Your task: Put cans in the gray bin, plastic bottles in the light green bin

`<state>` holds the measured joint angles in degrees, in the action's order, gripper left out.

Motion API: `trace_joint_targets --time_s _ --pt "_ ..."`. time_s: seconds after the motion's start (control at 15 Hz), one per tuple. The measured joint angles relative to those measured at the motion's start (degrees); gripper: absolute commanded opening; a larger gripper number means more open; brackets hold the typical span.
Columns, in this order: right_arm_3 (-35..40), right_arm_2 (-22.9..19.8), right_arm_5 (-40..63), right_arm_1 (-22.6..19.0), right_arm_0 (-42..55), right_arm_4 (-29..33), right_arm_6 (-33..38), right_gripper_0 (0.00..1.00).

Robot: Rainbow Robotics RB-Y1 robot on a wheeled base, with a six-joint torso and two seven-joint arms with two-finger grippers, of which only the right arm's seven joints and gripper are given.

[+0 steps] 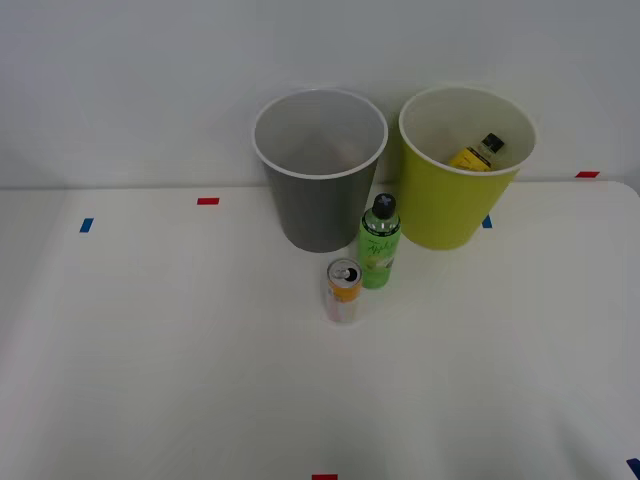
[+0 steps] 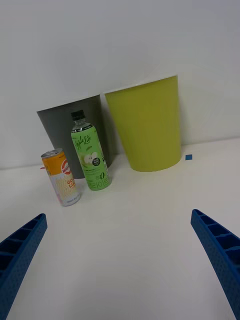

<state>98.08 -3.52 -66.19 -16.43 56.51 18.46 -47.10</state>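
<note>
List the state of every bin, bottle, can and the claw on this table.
Gray bin: upright, nothing visible inside.
Light green bin: upright, holds the yellow bottle.
Yellow bottle: lying tilted inside the light green bin, capped.
Green bottle: upright on the table in front of the bins, capped.
Orange and white can: upright on the table beside the green bottle.
Right claw: open, holding nothing, facing the can and bottle.

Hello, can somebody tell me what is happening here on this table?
A robot is sorting drink containers into two bins. The small yellow bottle already lies in the light green bin. The green bottle and the orange and white can stand upright on the table, in front of the gray bin. The right tool is open, holds nothing, and faces them.
</note>
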Motion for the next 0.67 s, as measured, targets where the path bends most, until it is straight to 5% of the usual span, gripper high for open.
trace_joint_targets --time_s 0.67 --pt "0.0 0.0 0.0 0.0 0.0 0.0 0.0 1.0"
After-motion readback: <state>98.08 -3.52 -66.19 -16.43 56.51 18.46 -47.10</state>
